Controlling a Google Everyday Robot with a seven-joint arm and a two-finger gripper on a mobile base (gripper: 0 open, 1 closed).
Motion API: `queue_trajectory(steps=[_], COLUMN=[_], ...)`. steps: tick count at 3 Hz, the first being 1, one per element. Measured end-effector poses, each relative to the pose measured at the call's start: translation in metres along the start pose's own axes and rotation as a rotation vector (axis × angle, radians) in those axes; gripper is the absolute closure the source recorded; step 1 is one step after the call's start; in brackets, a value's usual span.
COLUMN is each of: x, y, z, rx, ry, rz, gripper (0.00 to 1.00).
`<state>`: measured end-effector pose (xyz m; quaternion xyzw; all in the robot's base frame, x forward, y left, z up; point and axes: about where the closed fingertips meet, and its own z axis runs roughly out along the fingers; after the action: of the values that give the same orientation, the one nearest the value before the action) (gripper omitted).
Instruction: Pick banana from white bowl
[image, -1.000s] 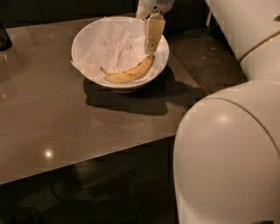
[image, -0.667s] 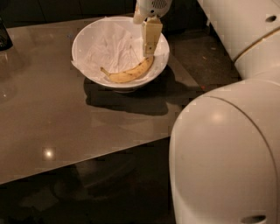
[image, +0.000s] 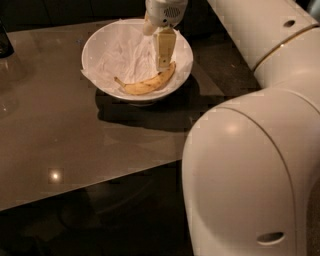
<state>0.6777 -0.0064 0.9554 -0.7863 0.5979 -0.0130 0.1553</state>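
I have one camera only. It looks down and forward from high up, over the near edge of the table (image: 50, 135) toward its far side. The robot's arm (image: 245, 170) sits very close to the lens and fills the near right of my view. The bowl (image: 102, 37) lies far, a little left of centre, at middle range. The gripper (image: 162, 47) hangs over the bowl's right part, by the banana (image: 145, 87).

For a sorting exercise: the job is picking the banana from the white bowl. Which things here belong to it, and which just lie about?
Job: banana, white bowl, tool down in the bowl at the banana's right end.
Lying about: dark object at the table's far left edge.
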Motion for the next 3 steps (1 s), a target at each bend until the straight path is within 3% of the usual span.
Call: queue_trajectory(steps=[3], x=[-0.023], y=[0.010], z=[0.041], rx=[-0.083], ry=[-0.053], rz=[-0.068], gripper=[0.20])
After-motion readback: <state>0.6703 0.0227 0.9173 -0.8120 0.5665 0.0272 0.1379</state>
